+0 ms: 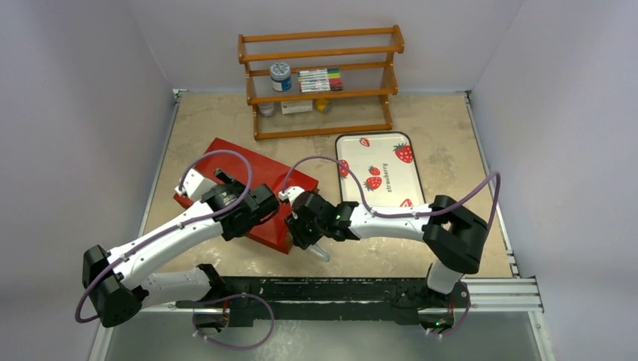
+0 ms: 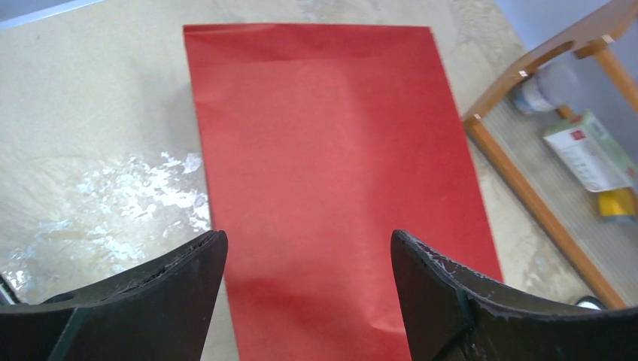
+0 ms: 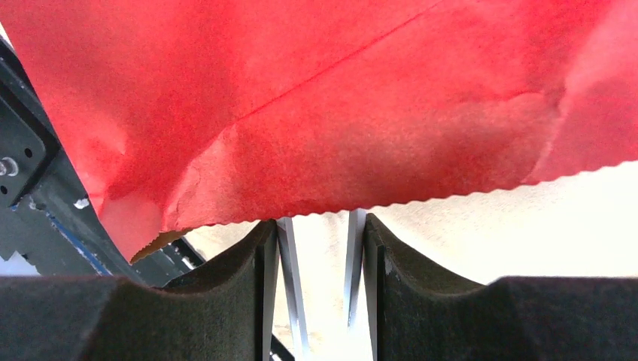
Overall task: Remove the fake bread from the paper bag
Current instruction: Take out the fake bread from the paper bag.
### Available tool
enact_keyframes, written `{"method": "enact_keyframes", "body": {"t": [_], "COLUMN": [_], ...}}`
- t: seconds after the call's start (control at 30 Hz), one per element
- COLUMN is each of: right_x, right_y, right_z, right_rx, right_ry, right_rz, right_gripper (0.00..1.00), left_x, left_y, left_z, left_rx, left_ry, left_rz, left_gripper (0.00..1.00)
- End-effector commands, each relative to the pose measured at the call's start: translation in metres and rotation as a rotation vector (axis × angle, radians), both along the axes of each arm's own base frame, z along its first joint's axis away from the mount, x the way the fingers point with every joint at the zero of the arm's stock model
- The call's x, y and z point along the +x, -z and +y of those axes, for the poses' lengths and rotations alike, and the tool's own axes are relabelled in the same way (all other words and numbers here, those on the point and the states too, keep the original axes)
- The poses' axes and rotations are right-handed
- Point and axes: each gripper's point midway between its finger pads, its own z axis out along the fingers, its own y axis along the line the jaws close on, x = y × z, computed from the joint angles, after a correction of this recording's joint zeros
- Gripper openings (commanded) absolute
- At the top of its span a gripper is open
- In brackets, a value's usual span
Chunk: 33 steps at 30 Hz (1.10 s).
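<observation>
The red paper bag (image 1: 229, 158) lies flat on the table, its mouth toward the near right. The fake bread is hidden. My left gripper (image 1: 252, 214) hovers over the bag's near half. In the left wrist view the left gripper (image 2: 308, 241) is wide open and empty above the red paper bag (image 2: 323, 143). My right gripper (image 1: 297, 233) is at the bag's mouth edge. In the right wrist view the right gripper (image 3: 320, 222) holds metal tongs. The bag's (image 3: 338, 98) serrated edge lies across its tips, and a sliver of brown inside shows at the left.
A strawberry-print tray (image 1: 380, 169) lies right of the bag. A wooden shelf (image 1: 320, 83) with a jar, markers and a box stands at the back, and it shows in the left wrist view (image 2: 527, 173). The arms' base rail runs along the near edge.
</observation>
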Motion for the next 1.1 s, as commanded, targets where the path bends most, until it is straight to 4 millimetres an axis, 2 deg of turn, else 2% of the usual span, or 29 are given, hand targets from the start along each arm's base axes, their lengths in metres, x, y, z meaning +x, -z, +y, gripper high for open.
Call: {"method": "enact_keyframes", "body": {"t": [0.0, 0.27, 0.47, 0.63, 0.77, 0.93, 1.07], "right_x": [0.013, 0.015, 0.021, 0.025, 0.035, 0.037, 0.037], "right_y": [-0.008, 0.0, 0.001, 0.008, 0.009, 0.006, 0.013], "right_z": [0.013, 0.013, 0.017, 0.024, 0.032, 0.044, 0.051], "right_rx": [0.055, 0.041, 0.037, 0.015, 0.007, 0.017, 0.01], "right_ry": [-0.053, -0.08, -0.078, -0.078, -0.076, -0.082, -0.087], "right_rz": [-0.051, -0.048, -0.053, -0.048, -0.081, -0.074, -0.057], "right_gripper": [0.31, 0.47, 0.52, 0.53, 0.53, 0.54, 0.52], "left_x": [0.008, -0.015, -0.015, -0.007, 0.002, 0.012, 0.021], "left_y": [0.011, 0.069, 0.094, 0.1, 0.097, 0.086, 0.079], "left_z": [0.001, 0.019, 0.024, 0.041, 0.053, 0.058, 0.06], "left_rx": [-0.357, -0.468, -0.478, -0.463, -0.449, -0.399, -0.381], "left_ry": [-0.299, -0.469, -0.516, -0.579, -0.606, -0.606, -0.585], "left_rz": [-0.25, -0.222, -0.229, -0.295, -0.371, -0.404, -0.461], "left_gripper": [0.8, 0.82, 0.83, 0.84, 0.85, 0.85, 0.86]}}
